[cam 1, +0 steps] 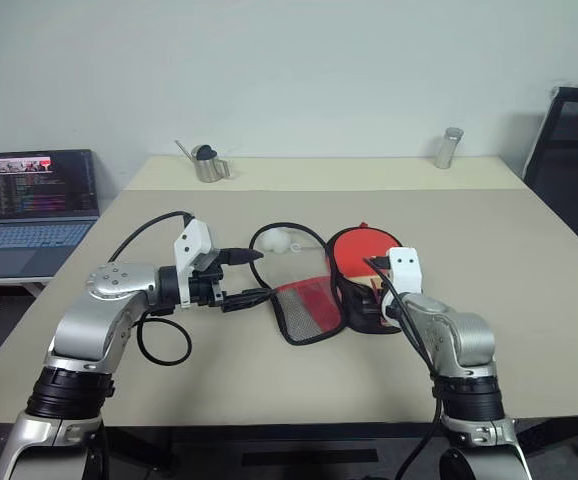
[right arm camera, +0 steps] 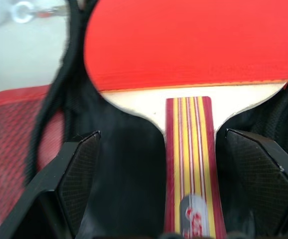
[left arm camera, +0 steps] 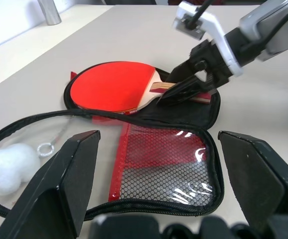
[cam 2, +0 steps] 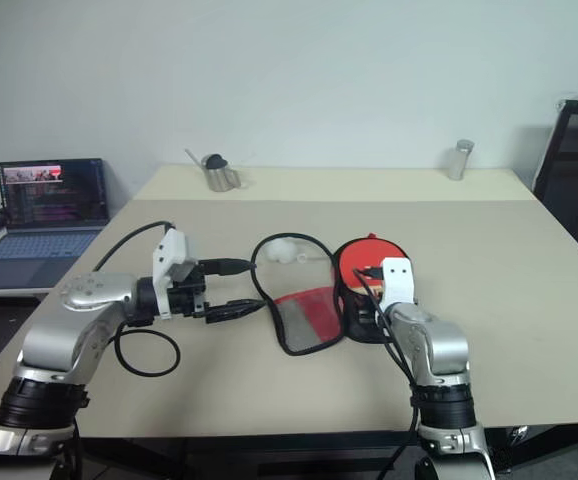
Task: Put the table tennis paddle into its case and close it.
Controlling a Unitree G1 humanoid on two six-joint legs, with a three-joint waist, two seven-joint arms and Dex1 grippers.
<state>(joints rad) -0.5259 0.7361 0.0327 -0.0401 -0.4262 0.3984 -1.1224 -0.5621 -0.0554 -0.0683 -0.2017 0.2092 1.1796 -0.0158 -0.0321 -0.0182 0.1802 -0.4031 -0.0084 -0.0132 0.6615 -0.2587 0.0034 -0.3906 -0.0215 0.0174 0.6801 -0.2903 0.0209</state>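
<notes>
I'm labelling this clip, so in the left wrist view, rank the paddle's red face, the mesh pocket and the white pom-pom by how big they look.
1. The mesh pocket, though it lies nearer the camera.
2. The paddle's red face.
3. The white pom-pom.

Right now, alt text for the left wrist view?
The table tennis paddle lies red face up in the black half of the open case, whose red mesh flap is folded out on the table. The right gripper sits open at the paddle's handle; the left gripper frames the view, open.
</notes>
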